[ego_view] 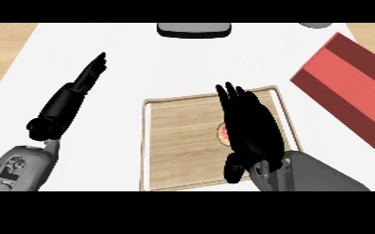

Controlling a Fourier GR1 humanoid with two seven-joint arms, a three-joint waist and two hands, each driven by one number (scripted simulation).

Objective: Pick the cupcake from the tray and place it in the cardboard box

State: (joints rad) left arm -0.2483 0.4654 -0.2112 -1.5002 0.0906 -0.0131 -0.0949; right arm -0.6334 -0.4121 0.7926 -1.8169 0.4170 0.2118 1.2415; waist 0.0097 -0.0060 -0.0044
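Observation:
A wooden tray [179, 148] with a pale rim lies on the white counter at the lower middle. On its right side a cupcake [221, 133] shows only as a small pink and orange patch, mostly hidden under my right hand [250, 129]. That hand hovers flat above it, fingers straight and pointing away, open. A red box [341, 87] sits slanted at the right edge of the counter. My left hand [73, 99] rests open at the left, fingers straight and pointing up and right, away from the tray.
A dark grey object [194, 29] sits at the counter's far edge in the middle. A pale grey item [316, 25] peeks in at the top right. Wooden surface [15, 44] shows beyond the counter's left side.

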